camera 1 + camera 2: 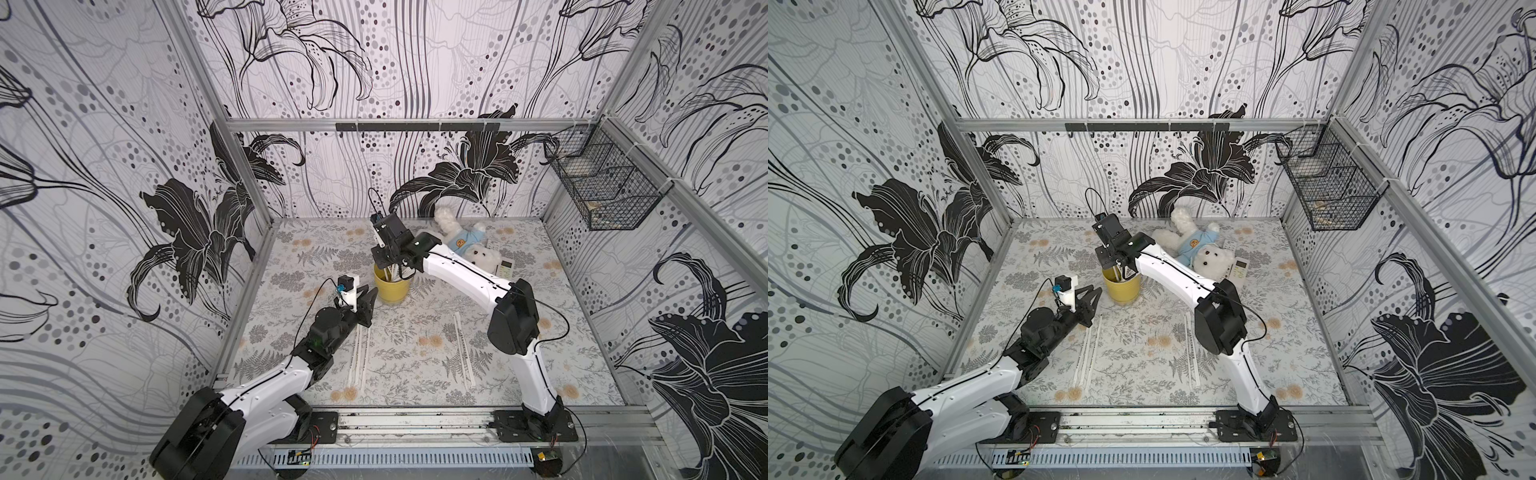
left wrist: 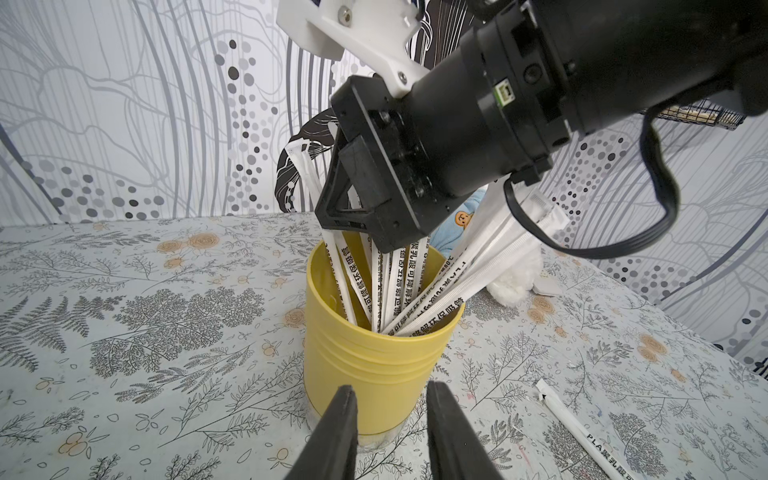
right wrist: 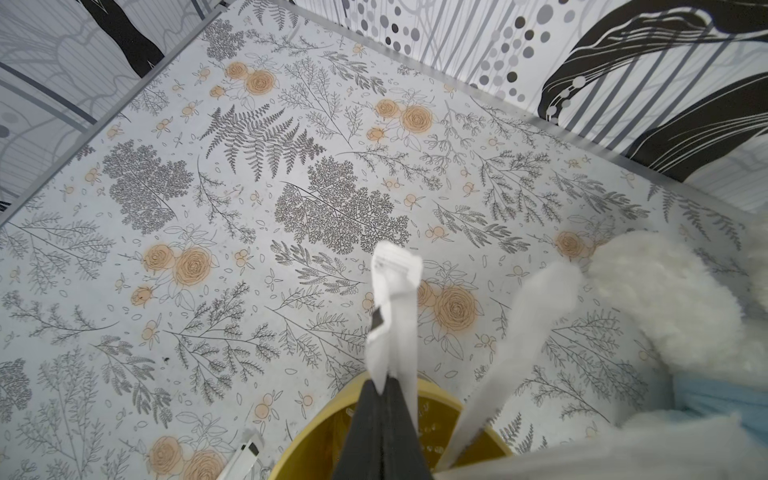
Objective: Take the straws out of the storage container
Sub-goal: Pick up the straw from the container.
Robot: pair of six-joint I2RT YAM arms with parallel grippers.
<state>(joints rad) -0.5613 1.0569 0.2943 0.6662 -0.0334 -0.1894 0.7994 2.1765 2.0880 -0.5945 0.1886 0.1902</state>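
Note:
The yellow storage container (image 1: 390, 291) (image 1: 1122, 289) stands upright mid-table with several white lettered straws (image 2: 399, 286) fanned out of it. My right gripper (image 3: 384, 386) hangs just over its rim (image 3: 316, 428), shut on one straw (image 3: 395, 316) whose wrapper end sticks out past the fingertips; in both top views this gripper (image 1: 388, 262) (image 1: 1115, 262) covers the cup's mouth. My left gripper (image 2: 390, 392) (image 1: 370, 299) is open, raised above the table, just short of the cup's wall (image 2: 374, 365), holding nothing. Other straws lie flat on the table (image 1: 359, 357) (image 1: 463, 349) (image 2: 582, 432).
A white teddy in a blue shirt (image 1: 469, 245) lies behind the cup to the right, with a white remote (image 1: 508, 266) beside it. A black wire basket (image 1: 602, 183) hangs on the right wall. The right arm's elbow (image 1: 513, 320) stands above the right pair of straws.

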